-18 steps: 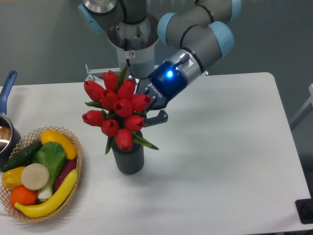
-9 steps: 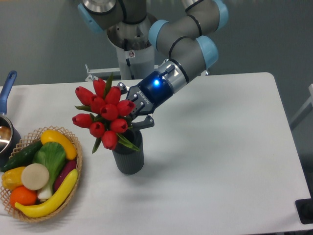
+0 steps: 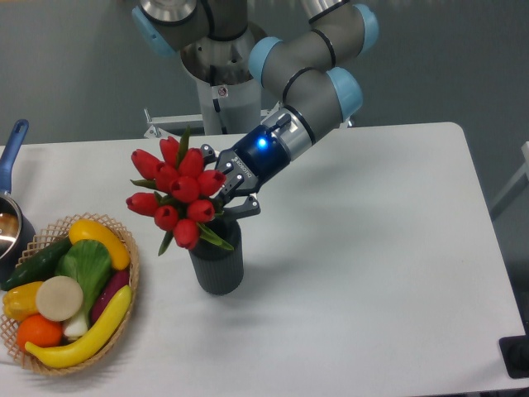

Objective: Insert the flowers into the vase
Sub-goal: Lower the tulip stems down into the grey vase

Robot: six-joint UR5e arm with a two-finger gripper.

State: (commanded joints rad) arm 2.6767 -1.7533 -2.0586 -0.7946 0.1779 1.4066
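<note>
Flowers (image 3: 177, 194) moved down and left, end effector (image 3: 225, 192) clamped on stems above vase (image 3: 217, 265).

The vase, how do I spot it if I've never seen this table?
Start at the white table and find the wicker basket of colourful fruit on its left. Just right of it stands the small dark grey ribbed cylinder vase, the only thing under the bunch of red tulip flowers.

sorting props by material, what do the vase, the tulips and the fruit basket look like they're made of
Vase: dark grey, matte, finely ribbed; likely plastic or ceramic, can't tell which. Flowers, seemingly held by the gripper: uniform glossy red buds, probably artificial plastic or fabric. Basket: tan woven wicker, weave showing on the rim.
</note>
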